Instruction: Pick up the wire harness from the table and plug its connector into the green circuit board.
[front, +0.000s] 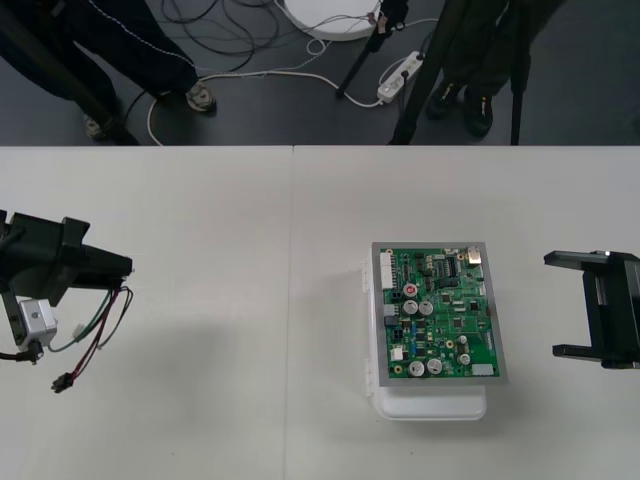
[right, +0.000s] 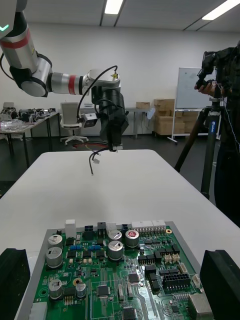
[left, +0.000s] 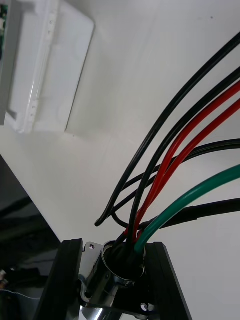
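In the front view the left gripper (front: 105, 268) stands at the left side of the table (front: 250, 300), closed on the wire harness (front: 100, 335), whose red, black and green wires loop down to the small black plug (front: 66, 382) hanging loose below. The green circuit board (front: 437, 312) sits on its white base (front: 430, 405), well apart to the right. The right gripper (front: 570, 305) waits beside the board with its fingers spread wide and nothing in them. The right wrist view looks across the board to the left gripper, which holds the harness up above the table with the plug dangling free. In the left wrist view the two black fingers (left: 62, 280) clamp the round metal socket (left: 117, 267), and the wires fan away from it. The trouble likely lies in that grip. With the socket end held, the plug is unsteered and would probably swing on the way across. It could then meet the board crooked or miss its header. The slack wires might also catch on the tall components unless the right gripper takes the plug end.
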